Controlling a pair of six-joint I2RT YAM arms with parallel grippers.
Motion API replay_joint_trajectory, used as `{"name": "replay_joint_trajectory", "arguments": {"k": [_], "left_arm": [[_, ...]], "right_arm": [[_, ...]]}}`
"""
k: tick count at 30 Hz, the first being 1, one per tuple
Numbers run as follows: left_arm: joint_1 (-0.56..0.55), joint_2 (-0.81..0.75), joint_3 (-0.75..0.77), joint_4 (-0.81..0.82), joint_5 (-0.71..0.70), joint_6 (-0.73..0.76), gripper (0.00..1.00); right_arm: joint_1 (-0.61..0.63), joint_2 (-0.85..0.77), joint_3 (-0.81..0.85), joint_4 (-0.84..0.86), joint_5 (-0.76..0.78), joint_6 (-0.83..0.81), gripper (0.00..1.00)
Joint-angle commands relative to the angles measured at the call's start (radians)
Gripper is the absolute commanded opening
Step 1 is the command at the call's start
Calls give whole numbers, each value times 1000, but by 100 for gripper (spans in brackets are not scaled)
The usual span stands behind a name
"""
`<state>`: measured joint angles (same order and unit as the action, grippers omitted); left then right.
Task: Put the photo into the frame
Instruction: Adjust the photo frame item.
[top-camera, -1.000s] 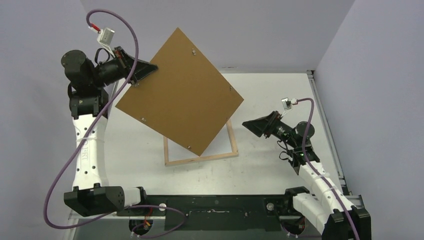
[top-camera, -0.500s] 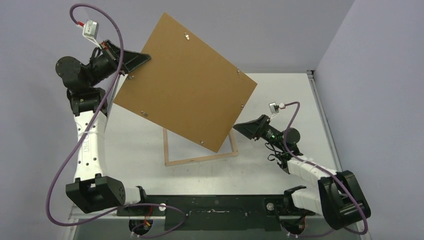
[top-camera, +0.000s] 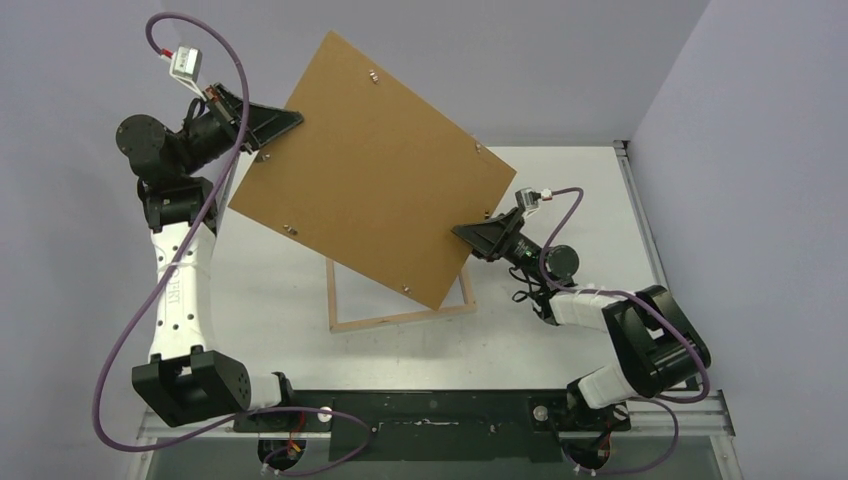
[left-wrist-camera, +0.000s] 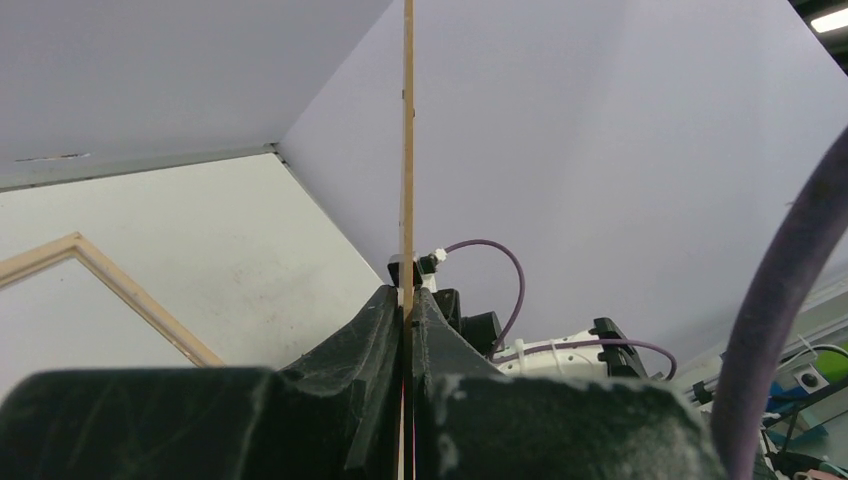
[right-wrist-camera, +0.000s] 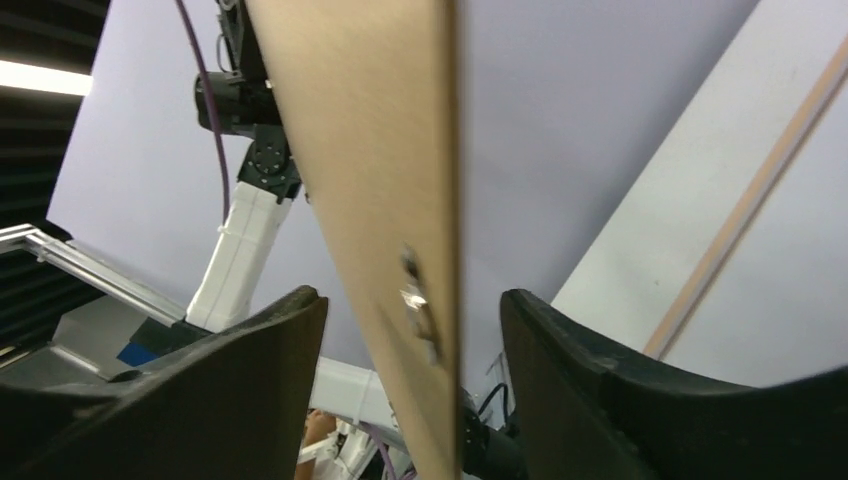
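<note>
Top view: the left gripper (top-camera: 278, 130) pinches the left edge of a flat brown fibreboard panel (top-camera: 370, 170), tilted up over the white table (top-camera: 270, 300). The thin pale-wood frame (top-camera: 400, 320) lies flat underneath, half covered.

Left wrist: the panel is edge-on, a thin strip clamped between black fingers (left-wrist-camera: 385, 330).

Right wrist: the right gripper (right-wrist-camera: 410, 300) straddles the panel's right edge, fingers wide on either side. Only here does a small metal clip (right-wrist-camera: 418, 305) show up close.

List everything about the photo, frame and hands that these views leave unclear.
- Frame: in the top view, its far bar and both far corners lie under the raised backing panel.
- Photo: seen in no view; the panel covers most of the frame's inside.
- Right hand: from above it is too small to show whether its fingers touch the panel, and its wrist view is blurred.
</note>
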<state>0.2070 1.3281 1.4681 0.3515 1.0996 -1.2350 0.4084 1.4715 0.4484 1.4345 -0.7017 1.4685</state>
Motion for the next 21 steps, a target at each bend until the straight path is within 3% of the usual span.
{"name": "replay_joint_trajectory", "arguments": {"k": [1,5,7,9,10,13,16,21], "left_arm": [[12,-17,11,-50,-66,35,0],[16,-19,2,-112,-86,85,0],[18,-9,24,-183,-102,146,0],[20,17,72,-316,-134,261,36],[20,37,111,-469,-160,336,53],[20,120,210,-718,-213,530,98],[19,204,291,-919,-242,726,96],[-4,393,488,-1346,-354,1183,96]], "right_arm": [[4,-61,43,348,39,41,59],[2,-108,64,258,45,24,25],[-3,-135,59,228,56,15,13],[-19,-169,49,195,69,14,6],[-31,-190,46,176,68,16,5],[-91,-248,53,100,54,18,5],[-179,-320,92,-80,-2,1,5],[-306,-411,144,-349,-39,-33,5]]}}
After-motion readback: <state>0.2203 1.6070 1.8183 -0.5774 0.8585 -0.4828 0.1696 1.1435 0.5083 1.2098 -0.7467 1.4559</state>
